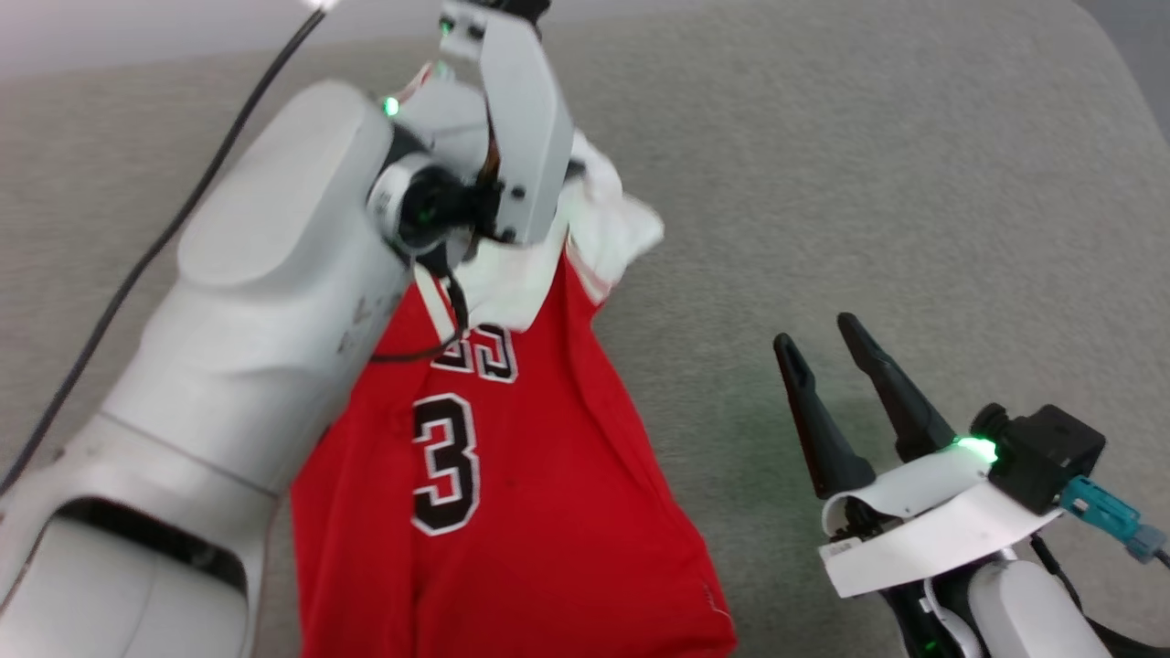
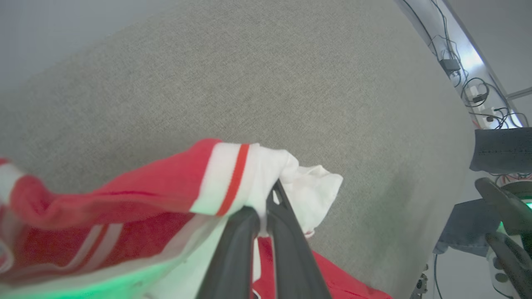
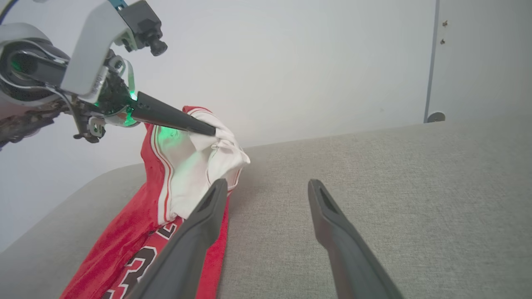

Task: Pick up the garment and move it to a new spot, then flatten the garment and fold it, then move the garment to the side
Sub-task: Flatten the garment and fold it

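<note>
The garment [image 1: 512, 475] is a red jersey with a black number 3 and striped trim, hanging from its upper end down onto the grey padded surface [image 1: 868, 183]. My left gripper [image 2: 266, 203] is shut on the white lining and striped edge [image 2: 232, 178] at the top of the garment, holding it lifted; from the right wrist view its dark fingers [image 3: 174, 118] pinch the bunched white cloth [image 3: 216, 153]. My right gripper [image 1: 818, 343] hovers open over bare surface to the right of the garment [image 3: 137, 249], nothing between its fingers [image 3: 199, 216].
The grey padded surface [image 3: 395, 187] stretches wide to the right and far side. Beyond its edge lie cables and a power strip [image 2: 478, 95] on the floor. A pale wall [image 3: 291, 62] stands behind.
</note>
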